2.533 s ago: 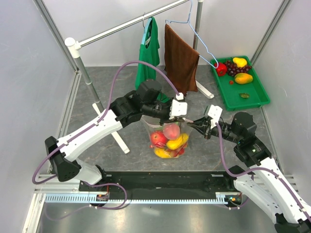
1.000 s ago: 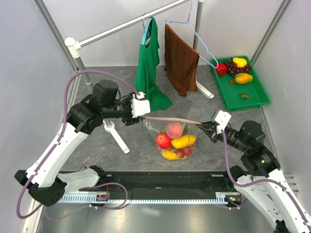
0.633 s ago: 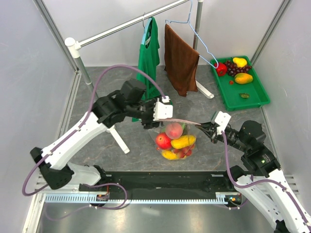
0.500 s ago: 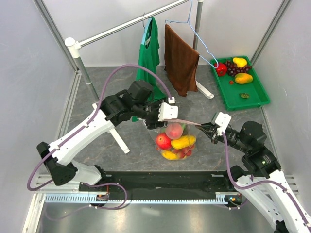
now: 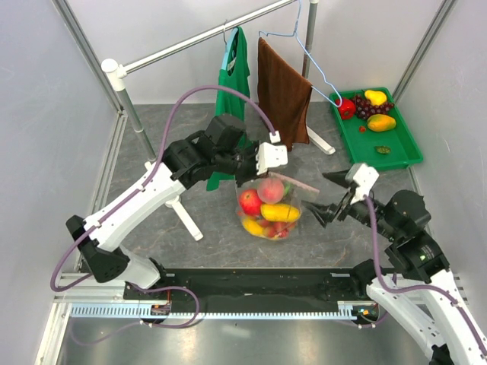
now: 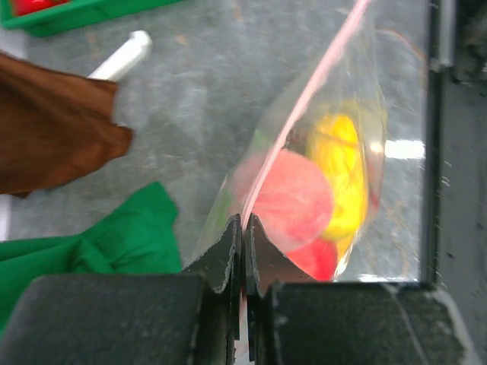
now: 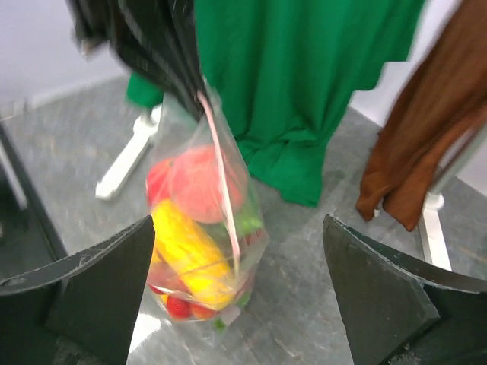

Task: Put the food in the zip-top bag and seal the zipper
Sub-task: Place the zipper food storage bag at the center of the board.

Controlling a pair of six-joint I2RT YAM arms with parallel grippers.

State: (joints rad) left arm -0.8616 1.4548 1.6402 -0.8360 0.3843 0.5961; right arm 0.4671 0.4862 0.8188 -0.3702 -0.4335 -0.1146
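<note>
Pinching the zipper (image 6: 306, 105) of the zip-top bag (image 5: 283, 199) with the left gripper (image 6: 243, 228), jaws pressed together on the pink strip at the bag's top left end. Holding the bag upright under that pinch, with food (image 5: 262, 207) inside: red, peach-pink and yellow pieces. Standing just right of the bag with the right gripper (image 5: 329, 196), fingers spread wide, touching nothing. Behind the bag, green cloth (image 5: 232, 84) and brown towel (image 5: 281, 91) hanging from a rail (image 5: 190, 43). Well behind and right of the bag, green tray (image 5: 399, 148) with further pieces of food in it
</note>
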